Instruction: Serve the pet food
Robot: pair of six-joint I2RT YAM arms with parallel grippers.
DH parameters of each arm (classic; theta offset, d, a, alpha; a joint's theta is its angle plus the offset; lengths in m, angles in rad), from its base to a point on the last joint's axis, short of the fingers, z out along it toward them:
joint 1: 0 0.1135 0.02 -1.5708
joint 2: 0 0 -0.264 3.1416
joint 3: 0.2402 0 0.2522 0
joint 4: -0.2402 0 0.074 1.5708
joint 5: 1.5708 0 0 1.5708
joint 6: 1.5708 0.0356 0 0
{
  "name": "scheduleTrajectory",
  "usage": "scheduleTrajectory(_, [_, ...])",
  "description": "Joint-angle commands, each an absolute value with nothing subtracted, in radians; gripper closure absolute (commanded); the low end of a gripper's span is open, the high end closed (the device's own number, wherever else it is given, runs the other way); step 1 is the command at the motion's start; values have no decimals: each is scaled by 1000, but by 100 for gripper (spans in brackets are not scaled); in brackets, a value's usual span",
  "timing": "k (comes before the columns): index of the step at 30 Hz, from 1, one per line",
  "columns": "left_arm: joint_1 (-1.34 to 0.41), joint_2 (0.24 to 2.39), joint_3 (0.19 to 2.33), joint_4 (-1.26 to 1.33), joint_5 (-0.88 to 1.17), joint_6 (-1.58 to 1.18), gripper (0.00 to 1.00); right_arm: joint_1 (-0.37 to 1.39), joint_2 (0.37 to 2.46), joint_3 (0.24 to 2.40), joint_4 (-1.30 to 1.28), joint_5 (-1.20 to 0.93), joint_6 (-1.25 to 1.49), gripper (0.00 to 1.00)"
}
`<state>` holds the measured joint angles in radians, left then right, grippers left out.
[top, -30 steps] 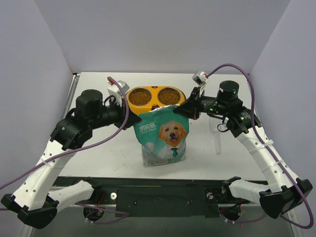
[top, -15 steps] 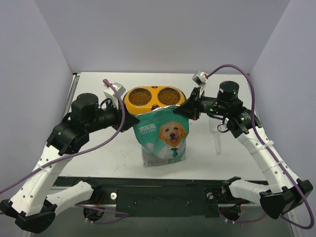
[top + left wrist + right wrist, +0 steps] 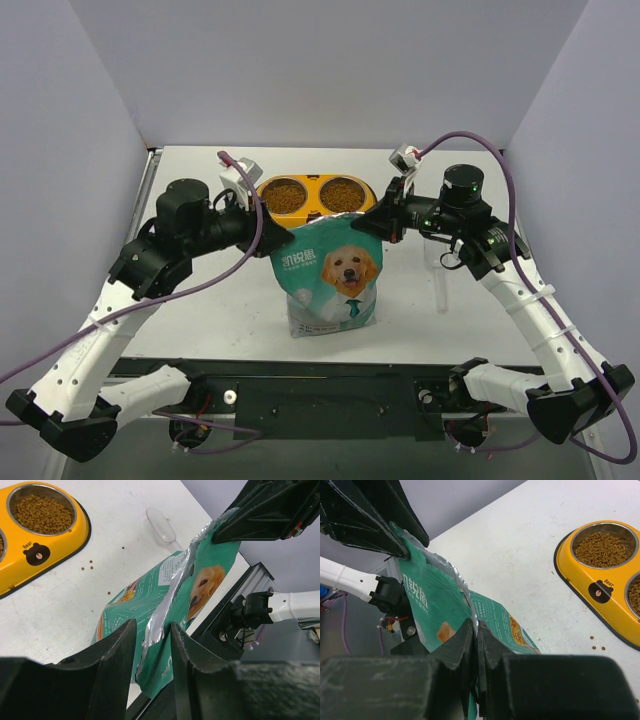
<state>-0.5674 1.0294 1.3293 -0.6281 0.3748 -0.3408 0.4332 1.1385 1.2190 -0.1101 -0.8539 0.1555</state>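
Note:
The pet food fills both bowls (image 3: 284, 195) of the yellow feeder (image 3: 313, 186) behind the teal bag (image 3: 330, 275), which stands upright mid-table. My right gripper (image 3: 476, 625) is shut on the bag's silvery top edge at its right corner (image 3: 378, 222). My left gripper (image 3: 152, 630) is open at the left corner (image 3: 268, 240); the torn edge of the bag (image 3: 210, 565) runs between its fingers (image 3: 120, 645) with a gap on either side. Brown pet food (image 3: 42, 514) shows in the left wrist view, and pet food (image 3: 604, 542) in the right wrist view.
A few loose pellets (image 3: 87, 567) lie on the table by the feeder (image 3: 55, 550). A clear plastic scoop (image 3: 161, 526) lies to the right of the bag (image 3: 430, 610), near my right arm. White walls close in the left, right and back.
My left arm shifted left, then came back toward the bag, and its jaws have spread wider around the bag's left corner. The right gripper and the bag have stayed put.

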Motion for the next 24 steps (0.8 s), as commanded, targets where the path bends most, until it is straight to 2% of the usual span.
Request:
scheduleTrajectory(1, [-565,1068,1382,-548,413,-345,56,436,1109,1266,-41,-861,133,100])
scheduleTrajectory(6, [-566,1092,1367,-494,456,-364,59,439,1108,1267,-48,-859,132,100])
scheduleTrajectory(7, [-568,1094,1367,-486,462,-365,62,439,1104,1267,-51,-856,130,100])
scheduleTrajectory(10, [-566,1082,1371,-491,460,-347,100,436,1098,1266,-66,-850,117,100])
scheduleTrajectory(17, [-565,1014,1330,-442,458,-339,100,413,1089,1264,-74,-870,120,100])
scheduleTrajectory(18, [-566,1028,1333,-439,468,-351,95,413,1089,1266,-65,-876,127,100])
scheduleTrajectory(20, [-572,1052,1342,-431,492,-360,76,416,1095,1267,-60,-880,133,100])
scheduleTrajectory(22, [-594,1074,1359,-431,471,-353,64,420,1100,1275,-67,-884,132,100])
scheduleTrajectory(24, [-610,1103,1393,-448,460,-336,60,423,1103,1282,-81,-882,123,100])
